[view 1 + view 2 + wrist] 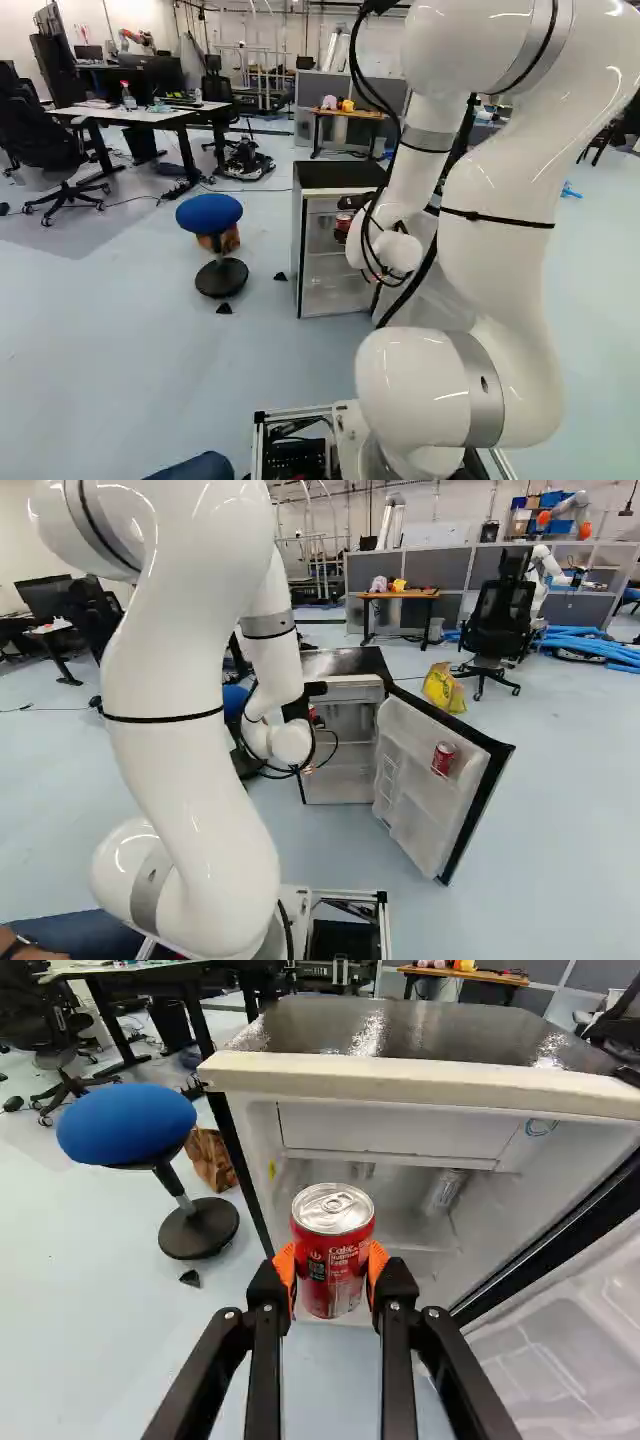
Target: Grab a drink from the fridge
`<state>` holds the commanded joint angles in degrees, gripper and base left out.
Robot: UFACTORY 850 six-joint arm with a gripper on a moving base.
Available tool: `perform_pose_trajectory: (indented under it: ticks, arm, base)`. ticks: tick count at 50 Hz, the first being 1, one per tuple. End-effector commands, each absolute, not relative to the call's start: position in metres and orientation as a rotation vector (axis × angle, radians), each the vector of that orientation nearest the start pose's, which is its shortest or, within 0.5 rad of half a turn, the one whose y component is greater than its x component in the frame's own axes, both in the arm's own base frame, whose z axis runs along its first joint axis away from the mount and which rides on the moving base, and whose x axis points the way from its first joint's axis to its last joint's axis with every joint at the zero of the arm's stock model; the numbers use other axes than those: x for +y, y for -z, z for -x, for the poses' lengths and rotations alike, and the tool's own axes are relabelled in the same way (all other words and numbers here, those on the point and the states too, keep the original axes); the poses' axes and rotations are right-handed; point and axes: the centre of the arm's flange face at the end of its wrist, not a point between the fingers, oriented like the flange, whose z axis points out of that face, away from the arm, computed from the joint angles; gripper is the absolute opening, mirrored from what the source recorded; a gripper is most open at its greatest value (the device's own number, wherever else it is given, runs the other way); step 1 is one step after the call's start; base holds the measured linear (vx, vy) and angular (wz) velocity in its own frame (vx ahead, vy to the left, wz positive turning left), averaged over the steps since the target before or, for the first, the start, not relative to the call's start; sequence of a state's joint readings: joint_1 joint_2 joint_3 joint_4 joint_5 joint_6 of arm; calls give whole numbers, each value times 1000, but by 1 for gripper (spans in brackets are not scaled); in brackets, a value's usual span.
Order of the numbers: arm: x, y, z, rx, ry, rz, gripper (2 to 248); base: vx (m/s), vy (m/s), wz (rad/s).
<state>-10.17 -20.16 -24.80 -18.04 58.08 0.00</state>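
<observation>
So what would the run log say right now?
gripper: shut on red can | fridge: open | can: upright, at fridge front

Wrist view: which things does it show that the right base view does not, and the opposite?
Only the wrist view shows the brown paper bag behind the stool and what looks like a silver can inside the fridge.

Only the right base view shows the door can and the yellow bag.

Both show the fridge, its open door, the blue stool and the held soda can, the last two only partly in the right base view.
</observation>
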Motion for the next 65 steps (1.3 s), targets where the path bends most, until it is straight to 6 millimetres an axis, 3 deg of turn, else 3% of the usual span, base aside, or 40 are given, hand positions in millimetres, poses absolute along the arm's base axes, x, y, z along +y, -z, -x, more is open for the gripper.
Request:
perform_pose_trajectory:
  ticks: [42, 65]
  arm:
    - [-48, -317, -382, -163, 1704, 2624, 93]
    - [-51, -339, -389, -111, 1779, 2609, 93]
  base:
    - [0, 0, 0]
    - [0, 0, 0]
